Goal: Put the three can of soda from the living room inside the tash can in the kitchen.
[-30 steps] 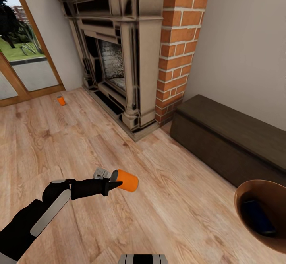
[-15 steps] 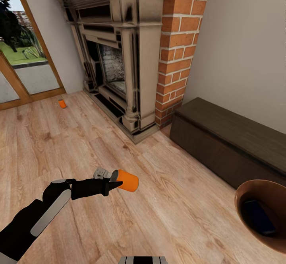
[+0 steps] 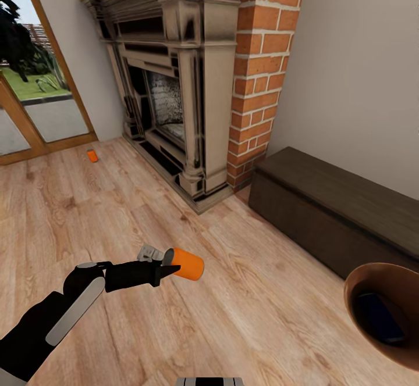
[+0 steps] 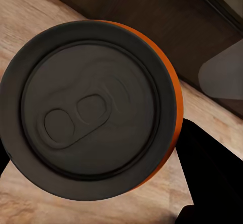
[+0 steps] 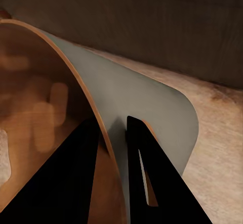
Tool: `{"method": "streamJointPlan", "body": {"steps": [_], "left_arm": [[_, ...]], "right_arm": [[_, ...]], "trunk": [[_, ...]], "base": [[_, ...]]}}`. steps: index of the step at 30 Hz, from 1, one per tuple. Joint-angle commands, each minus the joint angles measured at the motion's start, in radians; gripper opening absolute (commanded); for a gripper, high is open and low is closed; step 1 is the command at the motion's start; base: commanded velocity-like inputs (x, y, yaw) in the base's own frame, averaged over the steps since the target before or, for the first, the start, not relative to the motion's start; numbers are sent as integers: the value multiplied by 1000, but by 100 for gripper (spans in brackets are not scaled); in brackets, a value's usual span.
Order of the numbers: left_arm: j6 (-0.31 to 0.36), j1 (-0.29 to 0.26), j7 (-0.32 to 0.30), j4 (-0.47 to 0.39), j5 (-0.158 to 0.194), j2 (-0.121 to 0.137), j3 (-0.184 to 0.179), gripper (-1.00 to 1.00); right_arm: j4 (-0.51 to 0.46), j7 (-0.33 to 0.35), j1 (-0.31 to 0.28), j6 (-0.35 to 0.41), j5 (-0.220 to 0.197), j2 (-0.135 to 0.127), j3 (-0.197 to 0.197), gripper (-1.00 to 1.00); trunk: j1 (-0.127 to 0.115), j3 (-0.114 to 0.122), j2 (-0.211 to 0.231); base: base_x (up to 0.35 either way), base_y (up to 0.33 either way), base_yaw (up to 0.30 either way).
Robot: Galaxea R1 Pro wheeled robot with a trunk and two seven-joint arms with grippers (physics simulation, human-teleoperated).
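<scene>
we carry the small orange cylindrical soda can with a dark grey top (image 3: pixel 187 264) in our left hand (image 3: pixel 166 269), whose dark fingers are clamped on its sides; the can lies on its side in the air above the light wood plank floor (image 3: pixel 244 293), pull-tab end toward the wrist camera, probably because it was taken side-on from the floor. our right hand (image 5: pixel 114 133) pinches the wall of the round tapered bin, grey outside and wood-brown inside (image 3: pixel 381 310) — one finger inside the rim, one outside — so the bin travels with us at the lower right of the head view. a blue soda can (image 3: pixel 378 316) lies inside it. a second small orange can (image 3: pixel 92 155) stands on the floor well apart, near the wood-framed glass door (image 3: pixel 35 113) and to the left of the dark carved fireplace with its red brick column (image 3: pixel 192 95). a long dark wooden bench (image 3: pixel 337 211) runs along the wall at right. we judge one can binned, one in hand — the held can and the open bin mouth are apart, so the next move would bring them together.
</scene>
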Motion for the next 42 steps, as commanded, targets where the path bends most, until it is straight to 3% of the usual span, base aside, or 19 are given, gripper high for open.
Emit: {"method": "streamJointPlan", "body": {"steps": [1,18,23,35,38,39,42], "left_arm": [[0,0,0,0,-1,0,0,-100],[0,0,1,0,-8,-2,0,-100],[0,0,3,0,-14,-33,0,-100],[0,0,4,15,-15,-38,0,-100],[0,0,2,20,-12,-44,-2,-100],[2,0,1,21,-12,-61,-3,-100],[6,0,4,22,-14,-101,-7,-100]], "right_arm": [[0,2,0,6,-6,0,0,-100],[0,2,0,6,-6,1,1,-100],[0,2,0,6,-6,2,4,-100],[1,1,0,0,-5,13,10,-100],[0,10,1,72,-11,5,142,-100],[0,11,4,136,-39,1,227,-100],[0,10,-24,142,-105,-2,339,-100]], "trunk": [[0,2,0],[0,28,0],[0,36,0],[0,46,0],[0,46,0],[0,46,0],[0,46,0]], "base": [[0,0,0],[0,0,0],[0,0,0],[0,0,0],[0,0,0],[0,0,0],[0,0,0]]}}
